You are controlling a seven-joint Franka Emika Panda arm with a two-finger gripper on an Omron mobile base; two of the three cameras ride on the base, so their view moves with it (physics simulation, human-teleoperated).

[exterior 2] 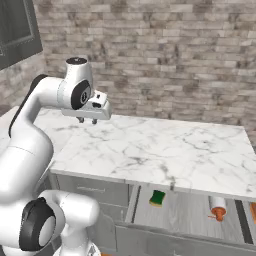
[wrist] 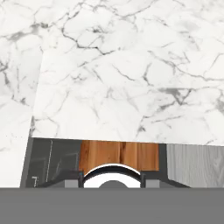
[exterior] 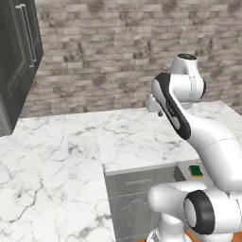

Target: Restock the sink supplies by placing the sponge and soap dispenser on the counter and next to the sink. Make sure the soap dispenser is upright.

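Hand (exterior 2: 88, 120), fingers spread apart and empty, above veined marble counter (exterior 2: 165, 150); blocky green-yellow sponge (exterior 2: 157, 198) in drawer.

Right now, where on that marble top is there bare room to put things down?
The whole counter slab from the brick wall to its front edge is bare, also under the gripper. It's crowded only in the open drawer below, holding the sponge and an orange-tipped bottle.

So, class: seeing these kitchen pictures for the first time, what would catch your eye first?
Probably the white arm, holding its gripper above the marble counter. Next, the open drawer under the counter's front edge: the green and yellow sponge lies at its left end, and an orange-tipped white bottle lies on its side further right.
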